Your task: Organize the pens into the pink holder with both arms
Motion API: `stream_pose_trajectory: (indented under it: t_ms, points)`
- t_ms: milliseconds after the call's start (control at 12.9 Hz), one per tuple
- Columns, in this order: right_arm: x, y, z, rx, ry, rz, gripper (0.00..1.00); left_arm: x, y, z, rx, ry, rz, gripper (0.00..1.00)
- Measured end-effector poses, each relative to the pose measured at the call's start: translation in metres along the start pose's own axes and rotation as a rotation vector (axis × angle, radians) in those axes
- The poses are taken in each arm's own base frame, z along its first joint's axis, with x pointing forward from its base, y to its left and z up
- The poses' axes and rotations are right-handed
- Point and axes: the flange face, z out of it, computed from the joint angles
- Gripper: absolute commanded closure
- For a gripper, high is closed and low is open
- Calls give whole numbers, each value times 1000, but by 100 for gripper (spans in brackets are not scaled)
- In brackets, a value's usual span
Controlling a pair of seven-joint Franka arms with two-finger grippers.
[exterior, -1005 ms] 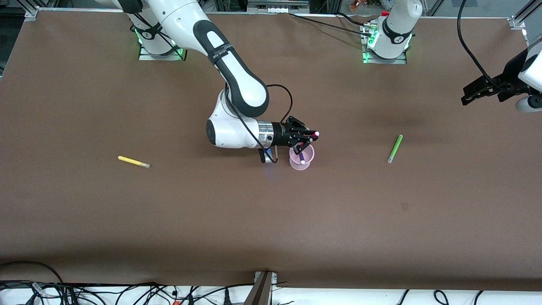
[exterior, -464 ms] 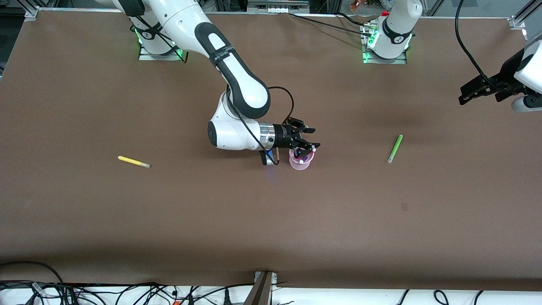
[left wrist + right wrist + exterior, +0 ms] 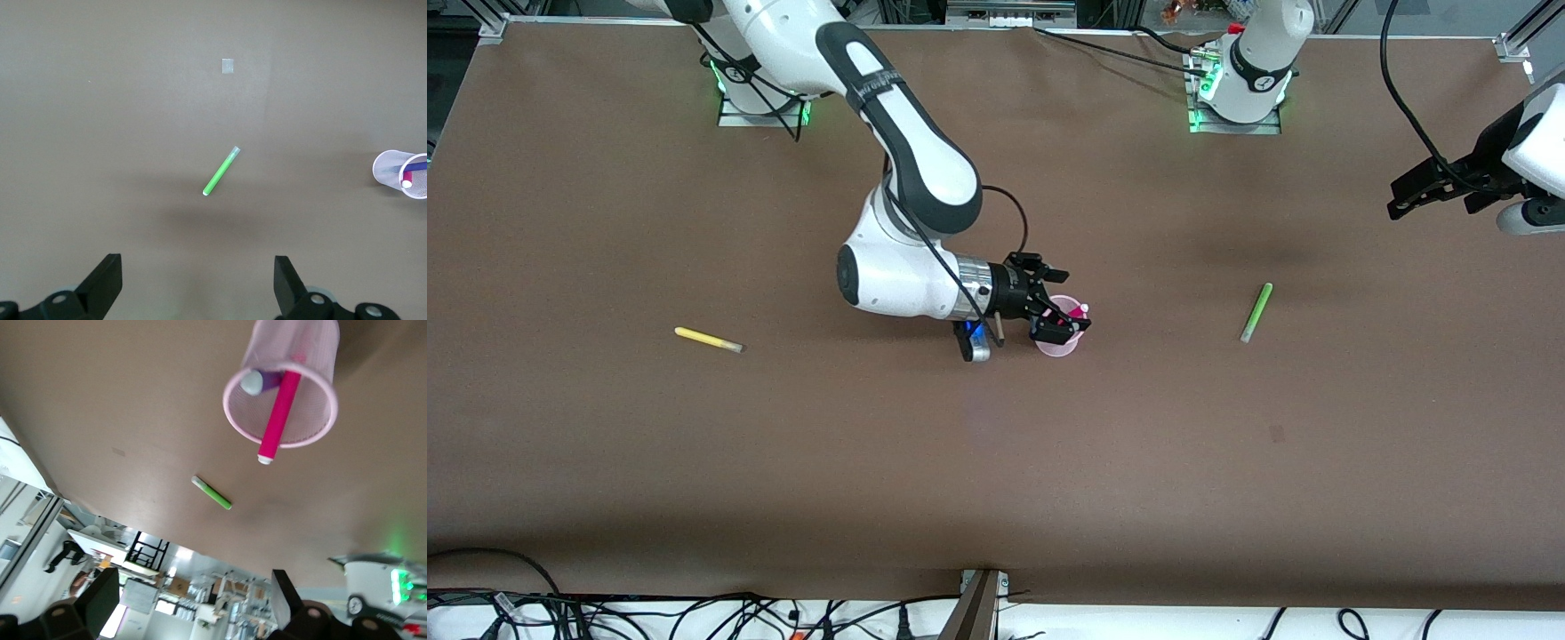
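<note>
right tool now open, magenta pen dropped in pink holder

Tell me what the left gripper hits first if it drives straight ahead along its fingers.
Probably bare table. The left gripper, open, points down over it; the green pen lies slightly ahead, though depth is unclear.

Brown matte tabletop, aluminium frame rails at corners, black cables tangled along near edge
</note>
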Motion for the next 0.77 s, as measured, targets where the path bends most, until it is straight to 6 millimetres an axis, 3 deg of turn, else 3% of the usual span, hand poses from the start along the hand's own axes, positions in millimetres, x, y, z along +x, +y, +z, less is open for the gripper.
stream_pose_trajectory:
  t_ms: [77, 309, 464, 773]
  points:
    - [4, -3, -21, -28, 14, -58, 0, 0, 0, 0, 0, 0, 1, 0]
    - [44, -8, -110, -132, 32, -206, 0, 0, 1, 0, 0, 0, 2, 0]
    - [54, -9, -162, -190, 96, -295, 0, 0, 2, 0, 0, 0, 3, 0]
    - [12, 0, -229, -418, 268, -525, 0, 0, 2, 0, 0, 0, 4, 0]
